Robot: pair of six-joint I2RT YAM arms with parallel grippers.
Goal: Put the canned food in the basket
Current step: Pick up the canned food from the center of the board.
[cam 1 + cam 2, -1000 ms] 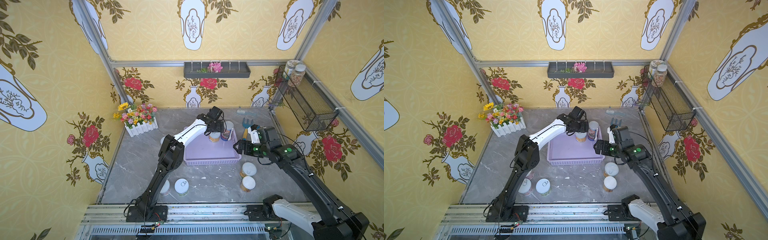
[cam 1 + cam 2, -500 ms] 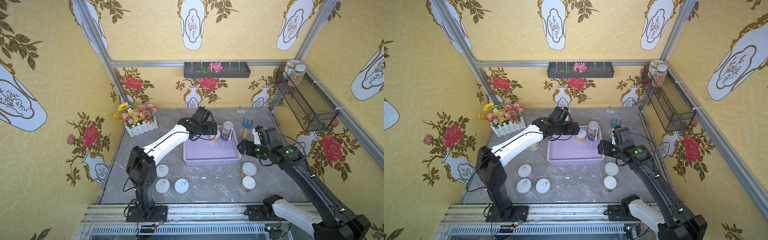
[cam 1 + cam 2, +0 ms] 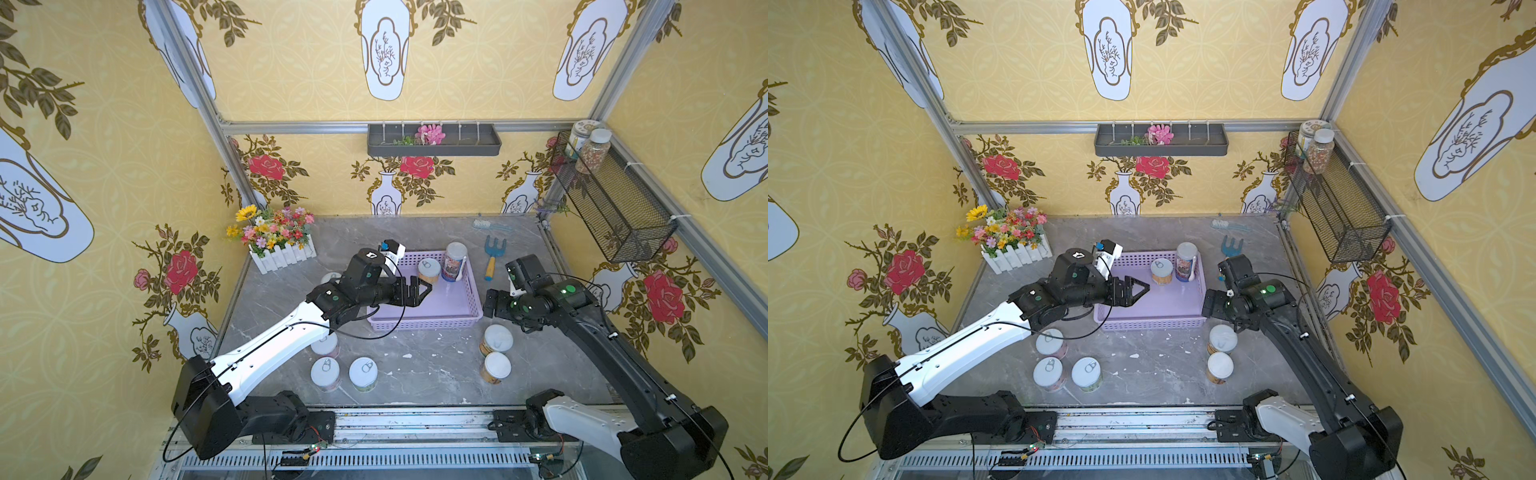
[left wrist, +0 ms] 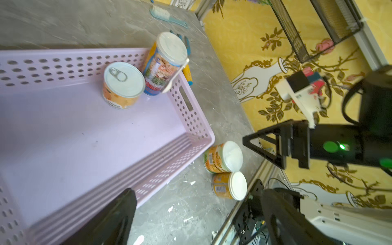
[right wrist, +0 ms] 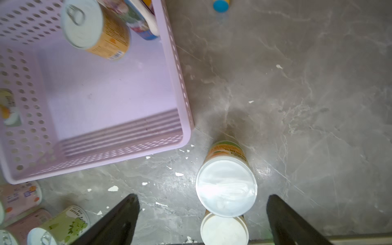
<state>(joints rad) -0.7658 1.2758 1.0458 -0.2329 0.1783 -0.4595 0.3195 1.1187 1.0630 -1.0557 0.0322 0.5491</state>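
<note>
So far, a can (image 3: 429, 270) and the jar (image 3: 454, 262) stand in the basket (image 3: 419, 322); six cans (image 3: 363, 374) wait on the desk (image 3: 415, 232). The left pincer (image 3: 1136, 291) gapes empty over it; the right pincer (image 5: 203, 198) gapes above an orange can (image 5: 226, 186).

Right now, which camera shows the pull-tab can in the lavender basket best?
The left wrist view: the pull-tab can is sharp and unobstructed, with lid, tab and orange label showing. Both top views show it small, mostly lid. The right wrist view shows it blurred near the frame edge.
</note>
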